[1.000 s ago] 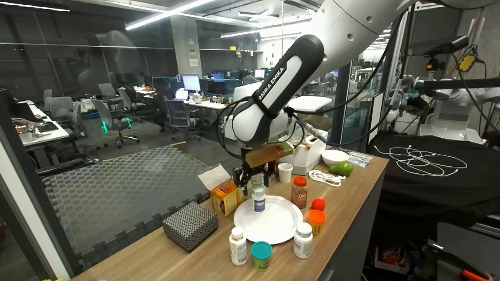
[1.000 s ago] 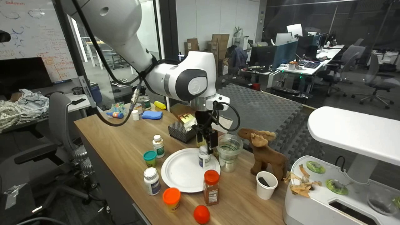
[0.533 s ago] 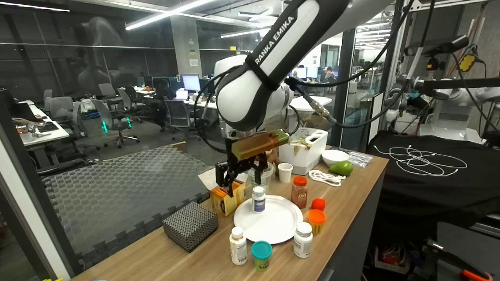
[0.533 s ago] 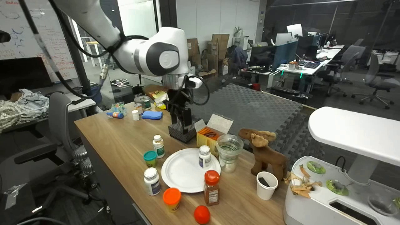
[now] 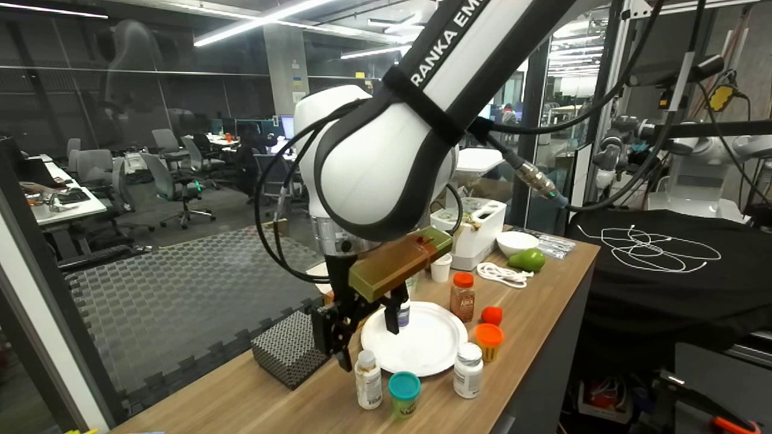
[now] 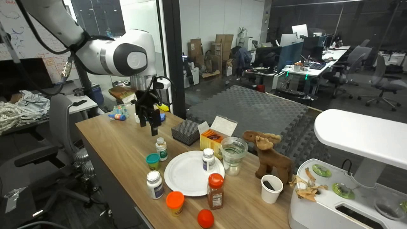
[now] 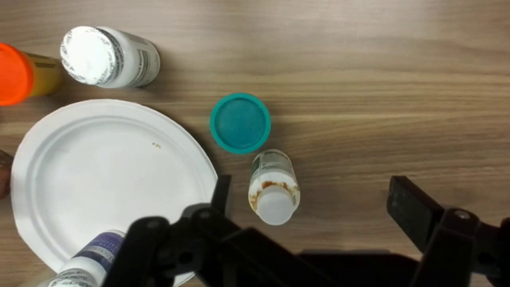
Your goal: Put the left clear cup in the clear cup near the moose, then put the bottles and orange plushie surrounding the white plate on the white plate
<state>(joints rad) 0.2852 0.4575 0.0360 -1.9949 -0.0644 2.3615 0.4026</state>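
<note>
My gripper (image 7: 314, 195) stands open and empty above the table, in the wrist view framing a small-capped white bottle (image 7: 275, 187) nearer its left finger. On the white plate (image 6: 182, 175) a purple-labelled bottle (image 6: 208, 160) is upright. Around the plate stand a teal-lidded tub (image 6: 153, 161), a white bottle (image 6: 155, 185), an orange-lidded tub (image 6: 175, 203) and a red-capped bottle (image 6: 215, 191). The orange plushie (image 6: 205, 218) lies beyond these. Beside the brown moose (image 6: 272, 156) is a clear cup (image 6: 233, 156) with ring lines inside; I cannot make out the left clear cup separately.
Behind the plate are an open yellow box (image 6: 212, 136) and a dark mesh box (image 6: 186, 132). A paper cup (image 6: 271, 188) and a white planter (image 6: 318, 203) stand past the moose. A bowl (image 5: 517, 242) and an avocado (image 5: 527, 260) sit farther along.
My gripper has left the purple-labelled bottle, which stays upright on the plate. The arm has swung past the boxes toward the small-capped white bottle, ending up higher than before.
</note>
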